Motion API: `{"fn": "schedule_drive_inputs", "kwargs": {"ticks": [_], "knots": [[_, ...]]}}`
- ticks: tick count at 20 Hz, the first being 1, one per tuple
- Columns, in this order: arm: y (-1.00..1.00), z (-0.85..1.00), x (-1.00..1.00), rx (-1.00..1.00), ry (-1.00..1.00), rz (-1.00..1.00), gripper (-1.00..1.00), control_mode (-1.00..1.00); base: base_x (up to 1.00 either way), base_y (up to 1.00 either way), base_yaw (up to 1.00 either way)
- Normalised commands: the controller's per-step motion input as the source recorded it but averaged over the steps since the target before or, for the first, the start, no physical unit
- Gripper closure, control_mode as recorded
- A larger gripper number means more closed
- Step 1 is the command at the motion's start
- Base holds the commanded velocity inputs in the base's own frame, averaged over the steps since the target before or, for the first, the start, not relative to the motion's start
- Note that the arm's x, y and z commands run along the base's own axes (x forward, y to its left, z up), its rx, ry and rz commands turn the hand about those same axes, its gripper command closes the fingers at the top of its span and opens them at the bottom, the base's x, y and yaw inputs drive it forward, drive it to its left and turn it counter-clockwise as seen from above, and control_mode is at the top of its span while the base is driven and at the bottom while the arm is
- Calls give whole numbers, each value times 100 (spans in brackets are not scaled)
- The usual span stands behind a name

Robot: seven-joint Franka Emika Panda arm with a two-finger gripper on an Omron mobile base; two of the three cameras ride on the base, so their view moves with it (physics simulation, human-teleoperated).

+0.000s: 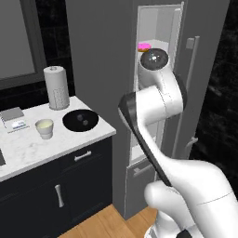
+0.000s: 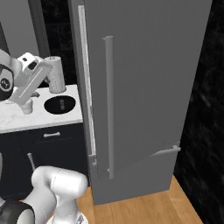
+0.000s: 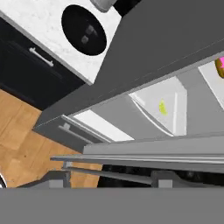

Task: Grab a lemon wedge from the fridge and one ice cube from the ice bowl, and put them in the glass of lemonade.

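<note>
Kitchen: fridge (image 2: 144, 87), marble counter (image 1: 28, 148) (dark drawer cabinets (image 1: 56, 190) below)

The fridge (image 2: 144, 87) looked matt grey metal, the counter (image 1: 28, 148) was smooth pale marble, the floor (image 2: 144, 210) warm wood, and the ice bowl (image 1: 80, 120) glossy black.

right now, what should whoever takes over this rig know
Gripper: state not clear from the pictures, nothing seen held.
Fridge: door part open.
Lemon wedge: on a pale shelf inside the fridge.
Ice bowl: on the counter, two cubes in it.
Glass of lemonade: on the counter, left of the bowl.
Done: door opened.
Left: take the wedge, take one ice cube, put both in the glass.
</note>
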Motion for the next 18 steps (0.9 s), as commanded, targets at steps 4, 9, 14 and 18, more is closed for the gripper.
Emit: {"fn": "schedule_drive_inputs", "kwargs": {"ticks": [4,9,14,18], "knots": [[5,-4,91,-44,0,-25,-100,-100,0,0,0],[-16,-39,99,-32,0,-28,-100,-100,0,0,0],[-47,-18,43,-20,1,-34,-100,-100,0,0,0],[-65,0,0,-4,0,-29,-100,-100,0,0,0]]}}
